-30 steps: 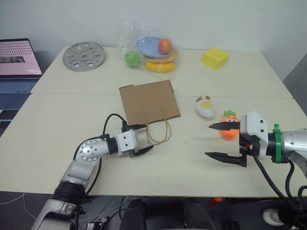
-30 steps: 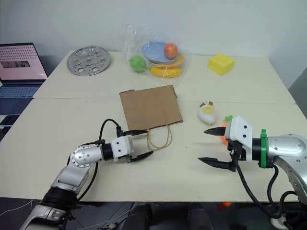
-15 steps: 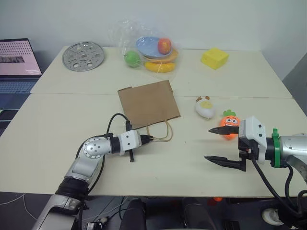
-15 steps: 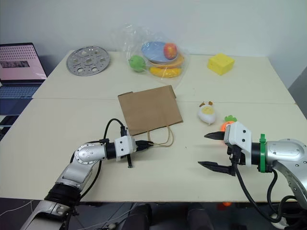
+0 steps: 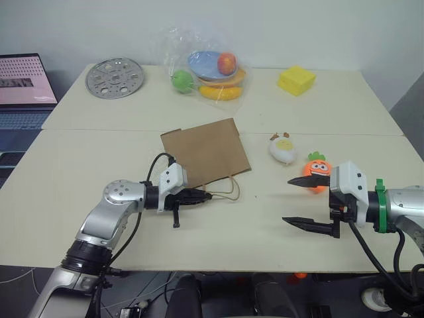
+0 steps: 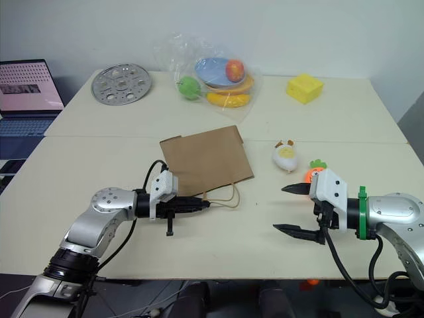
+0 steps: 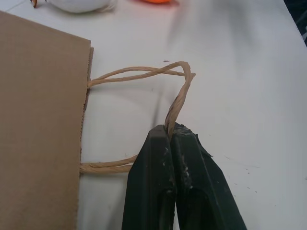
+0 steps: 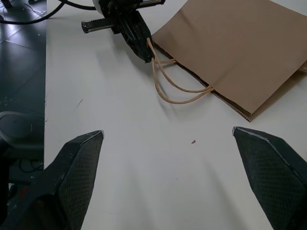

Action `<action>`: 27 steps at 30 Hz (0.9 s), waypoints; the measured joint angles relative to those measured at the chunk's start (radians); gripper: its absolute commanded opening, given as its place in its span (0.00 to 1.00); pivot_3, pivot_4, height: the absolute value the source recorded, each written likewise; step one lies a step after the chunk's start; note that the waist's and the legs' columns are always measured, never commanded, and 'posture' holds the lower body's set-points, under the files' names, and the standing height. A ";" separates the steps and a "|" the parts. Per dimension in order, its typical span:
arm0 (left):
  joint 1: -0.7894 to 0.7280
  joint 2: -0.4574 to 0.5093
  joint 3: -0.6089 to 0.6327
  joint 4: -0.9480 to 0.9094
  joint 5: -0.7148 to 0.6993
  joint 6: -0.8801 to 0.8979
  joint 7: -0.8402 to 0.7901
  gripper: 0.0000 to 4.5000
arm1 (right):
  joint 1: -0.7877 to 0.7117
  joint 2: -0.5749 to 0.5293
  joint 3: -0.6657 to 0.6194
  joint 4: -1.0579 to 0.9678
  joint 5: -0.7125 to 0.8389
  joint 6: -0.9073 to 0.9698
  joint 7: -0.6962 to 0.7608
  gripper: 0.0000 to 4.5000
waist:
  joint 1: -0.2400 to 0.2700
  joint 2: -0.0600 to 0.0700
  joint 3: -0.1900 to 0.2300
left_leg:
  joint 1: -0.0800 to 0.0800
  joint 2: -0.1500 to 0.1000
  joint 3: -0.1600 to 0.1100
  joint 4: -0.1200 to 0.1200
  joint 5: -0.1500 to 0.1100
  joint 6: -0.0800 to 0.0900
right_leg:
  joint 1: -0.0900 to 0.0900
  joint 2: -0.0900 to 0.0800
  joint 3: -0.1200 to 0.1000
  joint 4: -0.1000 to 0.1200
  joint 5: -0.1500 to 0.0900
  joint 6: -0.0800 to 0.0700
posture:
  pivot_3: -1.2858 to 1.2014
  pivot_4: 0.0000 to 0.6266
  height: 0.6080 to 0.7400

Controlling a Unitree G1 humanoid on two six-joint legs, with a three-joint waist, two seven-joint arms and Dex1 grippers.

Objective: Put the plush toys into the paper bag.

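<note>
1. Right gripper [image 5: 306,202] hovering over the table's [image 5: 218,245] near edge, jaws spread wide, nothing held.
2. Left gripper [image 5: 207,195] pinched shut on the twine handle [image 7: 144,72] of the paper bag [image 5: 207,151].
3. Bag lying flat, mid-table.
4. Carrot plush [image 5: 317,169] just beyond the right gripper; egg plush [image 5: 283,148] beside it.
5. Farther back: yellow block [image 5: 296,80], bagged toy fruit [image 5: 209,73], metal disc [image 5: 114,77].

A lab or office: pale worktables [image 5: 99,165], an open laptop [image 5: 23,89], bare wall.
</note>
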 measured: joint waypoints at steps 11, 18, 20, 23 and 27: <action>0.019 -0.002 0.011 -0.037 -0.010 0.026 0.013 0.28 | -0.011 0.000 0.006 0.000 0.001 0.008 0.000 1.00 | 0.001 0.000 0.000 | 0.000 0.000 0.000 0.000 0.000 0.000 | 0.000 0.000 0.000 0.000 0.000 0.000 | 0.52 0.24 1.00; 0.036 -0.005 0.012 -0.066 -0.001 0.009 0.019 0.55 | -0.013 0.000 0.007 0.000 0.001 0.015 0.000 1.00 | 0.001 0.000 0.000 | 0.000 0.000 0.000 0.000 0.000 0.000 | 0.000 0.000 0.000 0.000 0.000 0.000 | 0.52 0.24 1.00; 0.036 -0.014 0.012 -0.066 0.004 0.008 0.029 0.55 | -0.014 0.000 0.008 0.000 0.001 0.015 0.000 1.00 | 0.001 0.000 0.000 | 0.000 0.000 0.000 0.000 0.000 0.000 | 0.000 0.000 0.000 0.000 0.000 0.000 | 0.52 0.24 1.00; 0.036 -0.023 0.012 -0.066 0.011 0.006 0.034 0.46 | -0.015 0.003 0.010 0.000 0.001 0.015 0.000 1.00 | 0.001 0.000 0.000 | 0.000 0.000 0.000 0.000 0.000 0.000 | 0.000 0.000 0.000 0.000 0.000 0.000 | 0.52 0.24 1.00; 0.030 -0.040 0.012 -0.066 0.012 0.008 0.037 0.20 | -0.031 0.018 0.024 -0.001 0.000 0.015 -0.007 1.00 | 0.001 0.000 0.000 | 0.000 0.000 0.000 0.000 0.000 0.000 | 0.000 0.000 0.000 0.000 0.000 0.000 | 0.52 0.24 1.00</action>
